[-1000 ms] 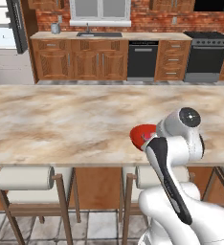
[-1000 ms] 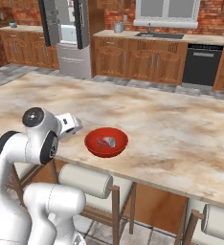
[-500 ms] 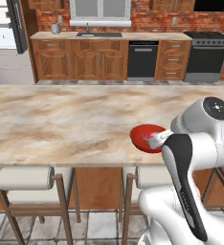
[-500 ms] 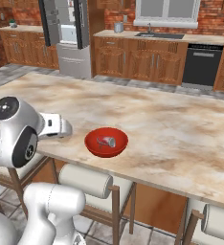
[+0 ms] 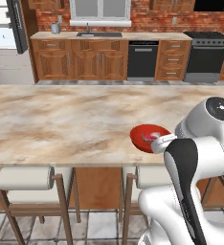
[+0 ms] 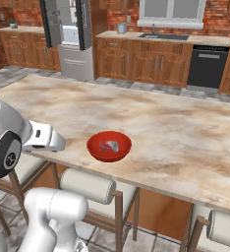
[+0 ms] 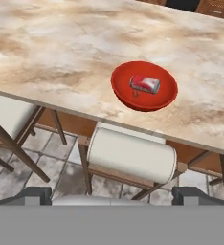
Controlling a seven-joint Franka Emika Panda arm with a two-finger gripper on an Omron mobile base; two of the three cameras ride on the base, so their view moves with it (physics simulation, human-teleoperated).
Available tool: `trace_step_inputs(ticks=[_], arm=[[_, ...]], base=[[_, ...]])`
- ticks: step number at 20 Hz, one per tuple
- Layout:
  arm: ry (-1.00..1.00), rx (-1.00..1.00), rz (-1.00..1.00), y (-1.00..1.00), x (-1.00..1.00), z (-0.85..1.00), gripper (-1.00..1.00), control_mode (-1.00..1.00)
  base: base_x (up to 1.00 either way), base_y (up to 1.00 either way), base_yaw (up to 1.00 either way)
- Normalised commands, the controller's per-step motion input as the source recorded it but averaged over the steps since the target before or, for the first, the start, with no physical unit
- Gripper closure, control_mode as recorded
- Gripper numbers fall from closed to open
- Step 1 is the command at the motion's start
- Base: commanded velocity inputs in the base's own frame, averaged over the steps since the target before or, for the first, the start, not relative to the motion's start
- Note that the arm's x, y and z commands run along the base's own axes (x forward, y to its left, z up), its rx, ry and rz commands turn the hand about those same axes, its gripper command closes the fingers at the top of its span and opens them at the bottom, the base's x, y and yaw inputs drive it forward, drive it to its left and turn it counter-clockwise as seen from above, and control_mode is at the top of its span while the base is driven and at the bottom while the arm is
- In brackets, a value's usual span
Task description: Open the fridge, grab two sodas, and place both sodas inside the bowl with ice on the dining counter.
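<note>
At about eleven o'clock in the right base view the fridge (image 6: 68,37) stands with its doors swung open. At centre, one red soda (image 6: 108,145) lies on its side inside the bowl (image 6: 108,153), which sits on the dining counter (image 6: 151,115) near its front edge; a second soda cannot be made out in the bowl. By that count the task looks half done: one can delivered, one left to fetch. The gripper (image 7: 112,194) hangs back off the counter's edge above a stool (image 7: 133,154), fingers spread wide and empty.
</note>
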Motion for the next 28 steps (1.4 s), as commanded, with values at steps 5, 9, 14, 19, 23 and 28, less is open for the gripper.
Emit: trace_step_inputs(ticks=[5, 9, 14, 19, 23, 28], arm=[[0.00, 0.00, 0.00, 0.00, 0.00, 0.00, -1.00, -1.00], [0.00, 0.00, 0.00, 0.00, 0.00, 0.00, -1.00, 1.00], [0.00, 0.00, 0.00, 0.00, 0.00, 0.00, -1.00, 1.00], [0.00, 0.00, 0.00, 0.00, 0.00, 0.00, -1.00, 1.00], [0.00, 0.00, 0.00, 0.00, 0.00, 0.00, -1.00, 1.00], [0.00, 0.00, 0.00, 0.00, 0.00, 0.00, -1.00, 1.00]], base=[[0.00, 0.00, 0.00], [-0.09, 0.20, -0.03], [-0.08, 0.92, -0.10], [0.02, 1.00, -0.15], [0.00, 1.00, -0.13], [0.00, 1.00, -0.10]])
